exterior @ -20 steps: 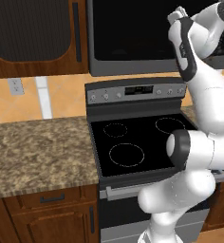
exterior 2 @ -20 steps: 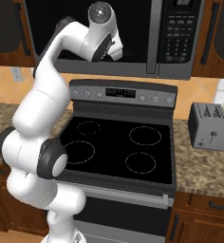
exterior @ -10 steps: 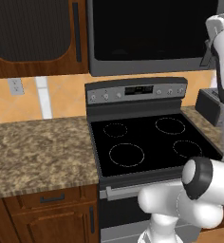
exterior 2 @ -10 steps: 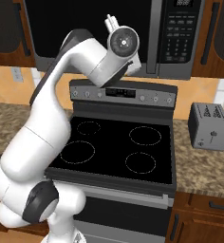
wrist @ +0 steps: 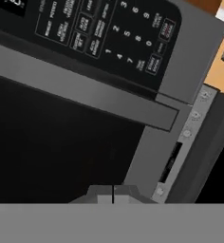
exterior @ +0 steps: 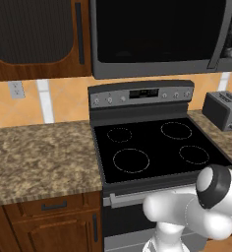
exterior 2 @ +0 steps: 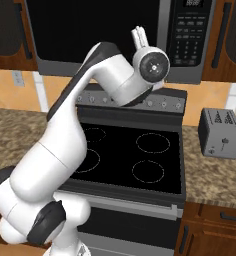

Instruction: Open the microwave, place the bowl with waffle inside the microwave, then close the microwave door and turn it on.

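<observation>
Large black boxy microwave [exterior 2: 115,35]: mounted above black glass-top stove [exterior 2: 127,155], door shut, grey bar handle [wrist: 80,90] left of keypad [wrist: 95,35]. Two-finger gripper [wrist: 113,194]: raised close before door's lower right, fingertips pressed together. Silver toaster [exterior 2: 220,132]: right counter

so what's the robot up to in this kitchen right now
The white arm is raised in front of the microwave above the stove, with its hand up near the door handle beside the keypad. The gripper looks shut and holds nothing. The microwave door is closed, so turning the microwave on comes next. A toaster sits on the counter to the right of the stove.
</observation>
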